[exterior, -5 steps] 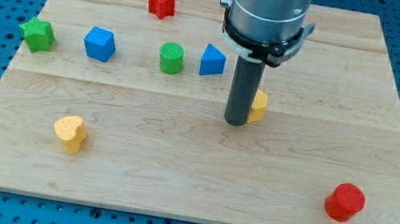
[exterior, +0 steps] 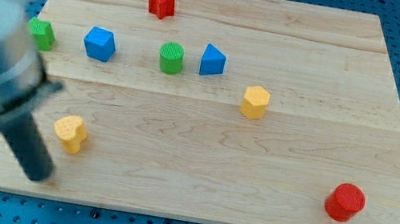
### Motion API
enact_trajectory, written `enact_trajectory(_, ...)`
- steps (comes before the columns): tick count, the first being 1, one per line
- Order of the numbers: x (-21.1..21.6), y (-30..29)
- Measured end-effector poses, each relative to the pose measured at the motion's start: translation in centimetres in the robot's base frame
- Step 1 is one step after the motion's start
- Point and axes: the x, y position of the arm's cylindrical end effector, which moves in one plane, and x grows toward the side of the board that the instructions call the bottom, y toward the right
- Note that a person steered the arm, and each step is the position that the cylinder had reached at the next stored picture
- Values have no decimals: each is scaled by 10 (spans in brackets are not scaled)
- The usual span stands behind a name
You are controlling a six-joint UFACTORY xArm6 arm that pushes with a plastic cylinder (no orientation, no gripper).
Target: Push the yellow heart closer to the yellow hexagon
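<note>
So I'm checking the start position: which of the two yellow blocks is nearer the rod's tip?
The yellow heart, just right of my tip near the view's bottom left. The yellow hexagon sits far off toward the middle.
</note>
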Motion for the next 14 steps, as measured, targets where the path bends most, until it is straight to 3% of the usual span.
enact_trajectory(1,-28,26)
enact_trajectory(2,-34,140)
enact_trajectory(3,-6,120)
enact_trajectory(4,7,36)
enact_trajectory(5,-45,54)
enact_trajectory(6,-69,81)
enact_trajectory(7,-51,127)
enact_trajectory(9,-59,216)
enact_trajectory(11,-81,175)
enact_trajectory(14,-66,253)
